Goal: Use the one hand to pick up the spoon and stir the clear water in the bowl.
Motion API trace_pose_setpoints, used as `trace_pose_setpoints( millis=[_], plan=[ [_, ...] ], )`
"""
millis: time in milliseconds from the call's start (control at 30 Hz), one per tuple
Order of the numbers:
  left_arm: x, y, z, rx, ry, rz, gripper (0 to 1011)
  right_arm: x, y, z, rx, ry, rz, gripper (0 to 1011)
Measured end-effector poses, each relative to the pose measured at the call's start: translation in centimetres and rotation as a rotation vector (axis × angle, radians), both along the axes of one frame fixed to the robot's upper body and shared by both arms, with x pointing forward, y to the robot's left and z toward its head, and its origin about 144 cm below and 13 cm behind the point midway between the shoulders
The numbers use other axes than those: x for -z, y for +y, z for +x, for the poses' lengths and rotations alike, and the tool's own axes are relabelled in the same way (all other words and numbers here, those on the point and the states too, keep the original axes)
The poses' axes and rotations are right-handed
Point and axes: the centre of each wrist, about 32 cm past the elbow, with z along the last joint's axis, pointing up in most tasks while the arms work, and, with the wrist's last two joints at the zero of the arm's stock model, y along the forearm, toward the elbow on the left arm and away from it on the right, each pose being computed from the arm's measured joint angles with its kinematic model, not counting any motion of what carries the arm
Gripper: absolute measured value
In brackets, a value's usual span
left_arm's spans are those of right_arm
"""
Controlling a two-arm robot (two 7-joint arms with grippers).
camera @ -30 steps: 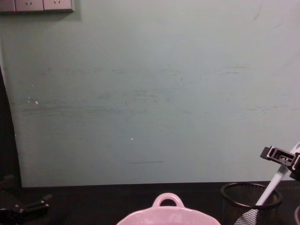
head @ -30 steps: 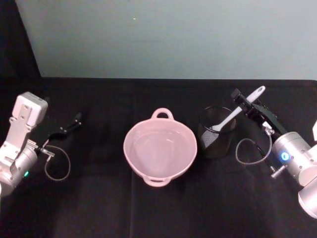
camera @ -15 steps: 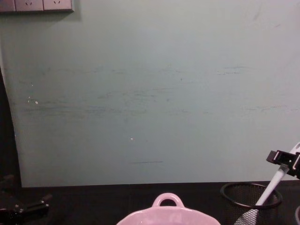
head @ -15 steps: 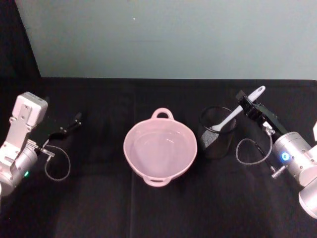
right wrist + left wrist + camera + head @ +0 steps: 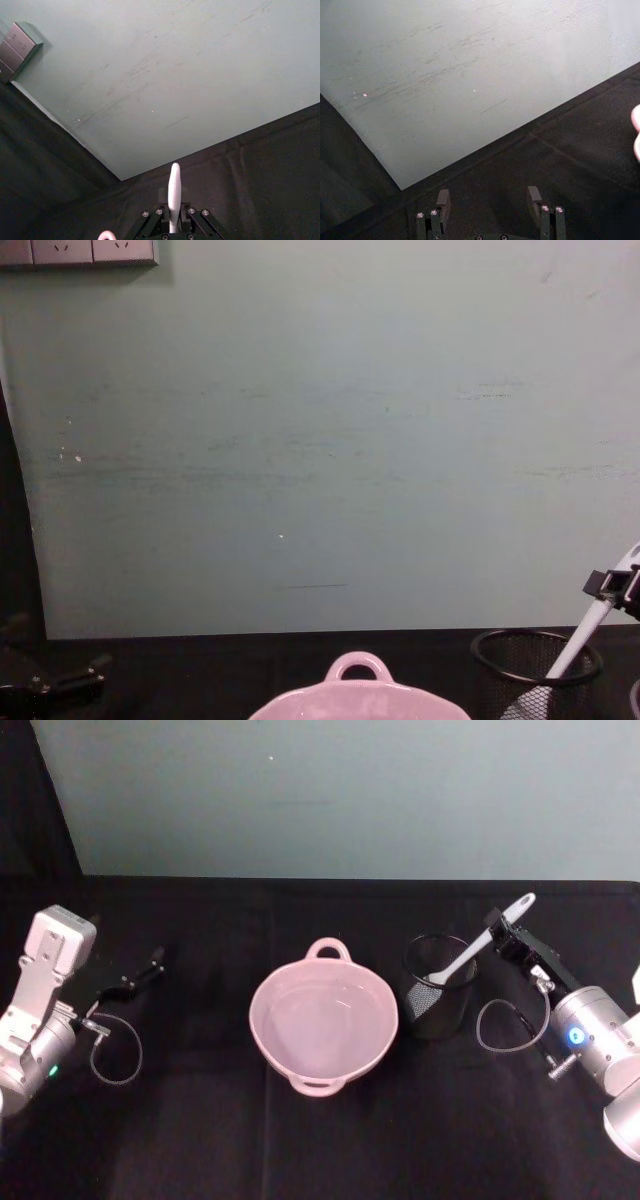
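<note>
A pale pink bowl [image 5: 322, 1020] sits mid-table with clear water [image 5: 325, 1010] barely showing in it; its loop handle [image 5: 357, 667] points away from me. To its right a white spoon [image 5: 470, 952] leans in a black mesh cup [image 5: 438, 988], handle up and to the right. My right gripper [image 5: 497, 928] is shut on the spoon's handle [image 5: 174, 185], with a finger pressed on each side. At the table's far left my left gripper [image 5: 140, 975] rests low, fingers [image 5: 442, 200] apart and nothing between them.
The table [image 5: 200, 1120] is covered in black cloth, with a pale green wall [image 5: 320, 440] close behind it. A grey cable [image 5: 500, 1025] loops from the right wrist beside the mesh cup. Wall sockets [image 5: 80, 250] sit at the upper left.
The right gripper's fingers have drawn together from either side of the spoon handle until they meet it. Spoon, bowl and left arm have stayed in place.
</note>
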Motion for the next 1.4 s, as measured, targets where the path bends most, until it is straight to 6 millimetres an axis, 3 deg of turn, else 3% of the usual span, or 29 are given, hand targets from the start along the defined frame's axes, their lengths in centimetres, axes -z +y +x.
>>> trace_pose_setpoints(
  millis=[367,600,800,1067,1400],
  plan=[
    [0.0,0.0,0.0,0.0,0.0,0.0,1011,-0.1,-0.1,0.0,-0.01,-0.009,-0.009,113],
    [0.0,0.0,0.0,0.0,0.0,0.0,1011,-2.1,-0.7,0.1,-0.075,-0.079,-0.076,113],
    [0.0,0.0,0.0,0.0,0.0,0.0,1011,-4.9,-1.9,0.2,-0.173,-0.14,-0.185,113],
    [0.0,0.0,0.0,0.0,0.0,0.0,1011,-10.4,-3.2,0.7,-0.311,-0.222,-0.416,113],
    [0.0,0.0,0.0,0.0,0.0,0.0,1011,-16.4,-2.9,1.4,-0.382,-0.298,-0.528,113]
  ],
)
